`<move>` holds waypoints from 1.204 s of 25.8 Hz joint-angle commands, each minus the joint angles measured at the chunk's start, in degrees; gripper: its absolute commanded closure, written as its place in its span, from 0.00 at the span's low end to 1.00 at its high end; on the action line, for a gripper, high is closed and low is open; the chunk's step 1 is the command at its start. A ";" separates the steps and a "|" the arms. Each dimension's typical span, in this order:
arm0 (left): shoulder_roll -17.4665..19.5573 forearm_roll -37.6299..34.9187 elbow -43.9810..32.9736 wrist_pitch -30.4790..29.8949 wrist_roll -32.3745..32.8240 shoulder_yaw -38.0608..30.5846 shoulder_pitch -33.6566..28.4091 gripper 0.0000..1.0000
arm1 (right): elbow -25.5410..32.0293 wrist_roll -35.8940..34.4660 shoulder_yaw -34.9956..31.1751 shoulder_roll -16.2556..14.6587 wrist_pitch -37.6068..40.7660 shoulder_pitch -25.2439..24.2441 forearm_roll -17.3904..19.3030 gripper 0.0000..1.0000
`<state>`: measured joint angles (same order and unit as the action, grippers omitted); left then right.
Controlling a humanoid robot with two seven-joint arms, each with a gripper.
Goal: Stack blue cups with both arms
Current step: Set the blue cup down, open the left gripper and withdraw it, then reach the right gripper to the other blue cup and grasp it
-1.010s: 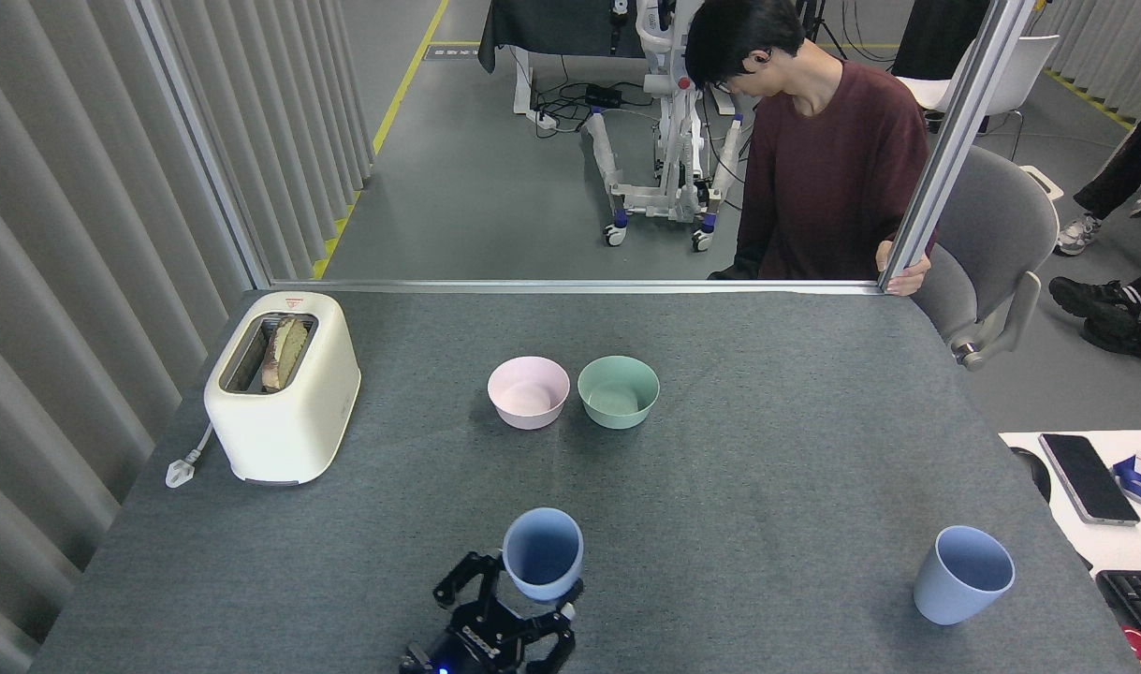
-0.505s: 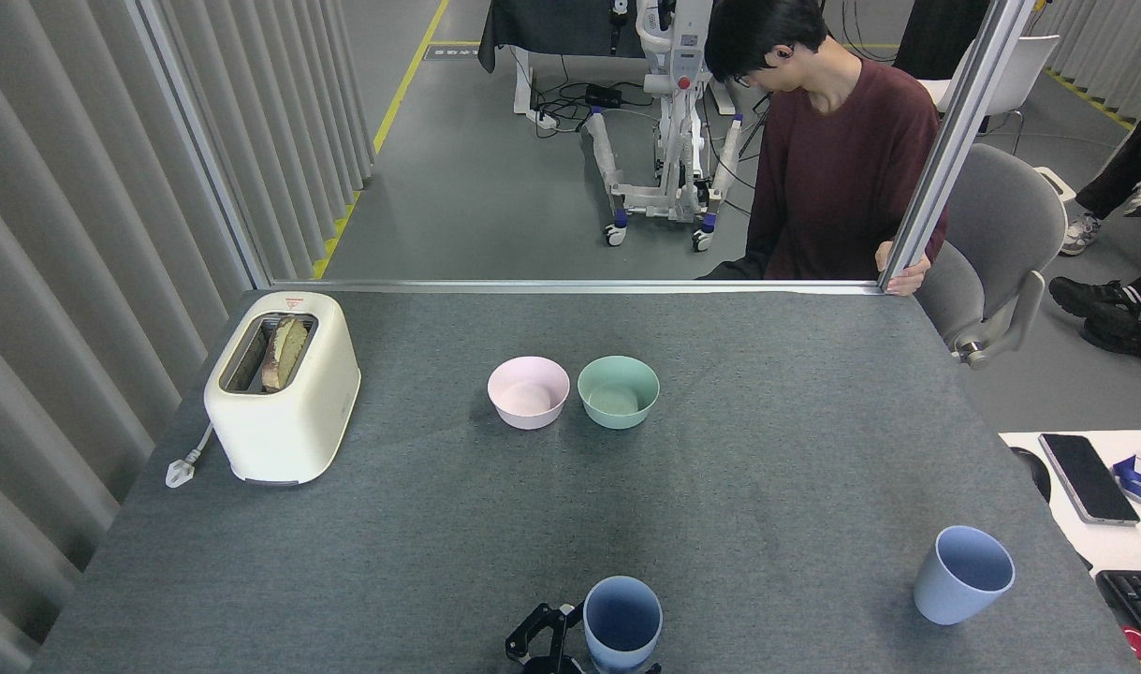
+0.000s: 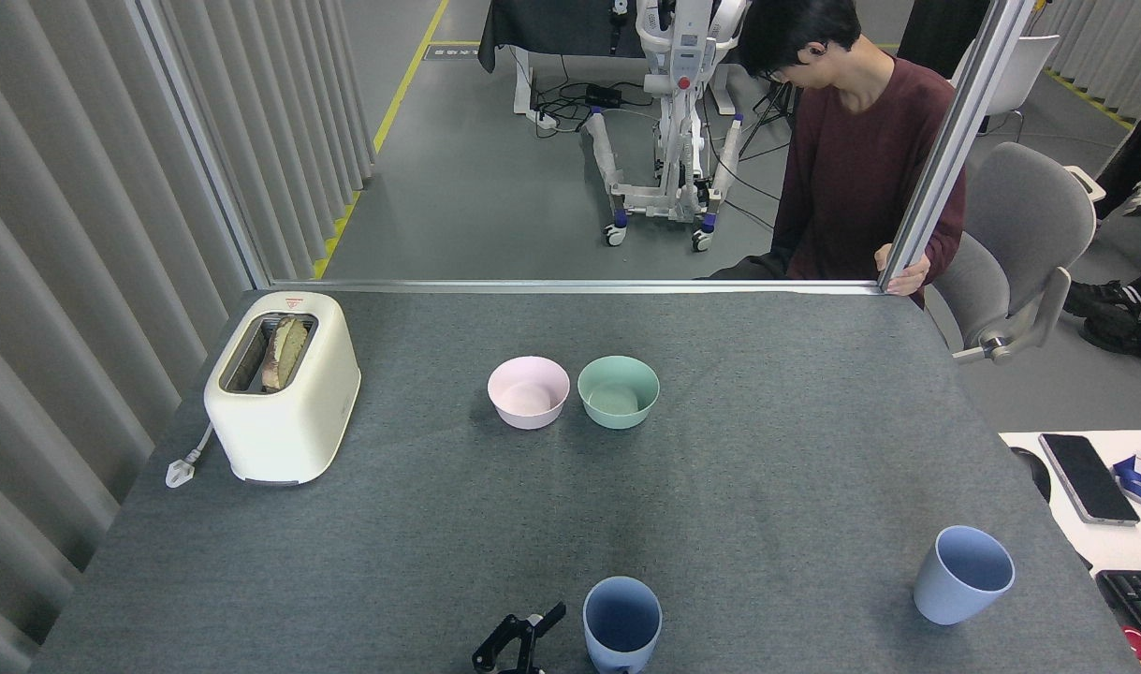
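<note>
At the near edge of the grey desk (image 3: 767, 449), a blue cup (image 3: 622, 623) stands upright with its mouth open upward. Just left of that cup, the left pincer (image 3: 519, 637) pokes up from the bottom of the view; its black fingers stand spread apart, holding nothing, and a small gap separates the nearer fingertip from the cup's wall. The right pincer does not show anywhere in the head view.

Well to the right of that cup, close to the desk's right edge, the second blue cup (image 3: 963, 574) sits alone, leaning slightly in the view, mouth up as well. The two cups are well apart and not stacked.

Farther back from the near cup, around the middle of the desk, a pink bowl (image 3: 528, 391) and a mint-green bowl (image 3: 618, 391) sit side by side, almost touching, the pink one on the left. Far off to the left of the cup and farther back, a cream toaster (image 3: 282, 387) holds a slice of bread (image 3: 283, 352) in its slot, its plug (image 3: 179, 471) lying on the desk beside it.

Beyond the desk's far edge, a person in a dark red sweater (image 3: 860, 159) grips a metal post (image 3: 949, 150) with one hand.
</note>
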<state>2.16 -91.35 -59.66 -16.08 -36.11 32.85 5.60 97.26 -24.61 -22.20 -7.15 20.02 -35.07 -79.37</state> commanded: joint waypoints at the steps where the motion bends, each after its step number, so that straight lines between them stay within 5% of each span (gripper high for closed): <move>1: 2.41 0.12 -3.80 -0.44 -1.07 -3.75 -4.19 0.00 | -0.06 -0.09 -0.12 0.03 -0.06 0.09 0.09 0.00; 6: 6.10 1.79 -11.62 0.00 -1.68 -13.42 -12.01 0.00 | -3.57 0.44 -1.44 0.21 -1.38 2.64 0.79 0.00; 11: 6.28 15.59 -9.87 -0.70 -1.25 -32.58 -13.86 0.00 | -11.48 2.20 -4.25 -1.28 -6.04 11.60 0.79 0.00; 21: 6.89 17.70 -9.16 -0.26 -1.25 -36.19 -14.39 0.00 | -25.72 3.78 -1.62 -6.03 -6.30 27.34 -1.49 0.00; 31: 6.89 17.96 -9.16 -0.09 -1.33 -37.42 -15.62 0.00 | -31.87 3.61 4.01 -7.61 -6.92 32.35 -1.67 0.00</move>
<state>9.05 -73.38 -68.81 -16.13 -37.32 -4.15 -9.84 66.45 -20.60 -19.20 -14.63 13.54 -3.49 -81.01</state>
